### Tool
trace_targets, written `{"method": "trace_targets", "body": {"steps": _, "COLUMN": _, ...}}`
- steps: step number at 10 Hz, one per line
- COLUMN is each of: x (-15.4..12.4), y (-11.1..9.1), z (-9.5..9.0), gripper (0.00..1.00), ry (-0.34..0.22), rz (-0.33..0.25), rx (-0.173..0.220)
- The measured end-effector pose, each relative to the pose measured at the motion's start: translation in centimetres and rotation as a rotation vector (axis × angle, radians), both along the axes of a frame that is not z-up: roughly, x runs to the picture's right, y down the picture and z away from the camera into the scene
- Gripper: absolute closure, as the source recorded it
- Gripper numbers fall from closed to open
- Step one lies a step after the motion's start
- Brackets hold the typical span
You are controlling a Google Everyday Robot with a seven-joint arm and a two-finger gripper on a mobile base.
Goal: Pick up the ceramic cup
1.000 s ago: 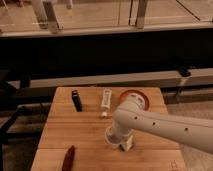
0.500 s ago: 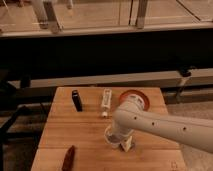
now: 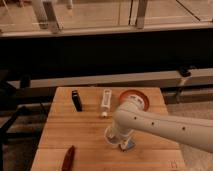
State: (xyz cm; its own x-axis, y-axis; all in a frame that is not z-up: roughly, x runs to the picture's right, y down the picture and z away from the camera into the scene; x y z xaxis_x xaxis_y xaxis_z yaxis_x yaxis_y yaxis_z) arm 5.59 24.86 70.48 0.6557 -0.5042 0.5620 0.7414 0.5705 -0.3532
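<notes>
- The gripper (image 3: pixel 120 141) is down at the ceramic cup (image 3: pixel 110 134), just nearer the camera than the orange bowl (image 3: pixel 140 95) — whether it holds anything, I cannot tell.
- An off-centre squeeze could tip the cup — or shove it toward the bowl.

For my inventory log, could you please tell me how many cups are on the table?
1: the ceramic cup, front centre, at the end effector; the arm may hide others.

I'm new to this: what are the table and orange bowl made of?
Table: wood, seemingly; pale matte planks with visible seams. Orange bowl: smooth, even colour, ceramic or plastic, cannot tell. The gripper is down at the ceramic cup, in front of the bowl.
</notes>
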Motion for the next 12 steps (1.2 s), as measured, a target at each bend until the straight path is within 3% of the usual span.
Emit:
{"method": "trace_targets", "body": {"steps": 4, "x": 0.1, "y": -0.1, "z": 0.2, "gripper": 0.95, "ry": -0.002, "rz": 0.004, "rx": -0.001}}
{"method": "trace_targets", "body": {"steps": 6, "x": -0.1, "y": -0.7, "z": -0.5, "gripper": 0.99, "ry": -0.004, "rz": -0.001, "rx": -0.003}}
{"method": "trace_targets", "body": {"steps": 12, "x": -0.4, "y": -1.1, "z": -0.1, "gripper": 0.99, "ry": -0.007, "rz": -0.008, "rx": -0.007}}
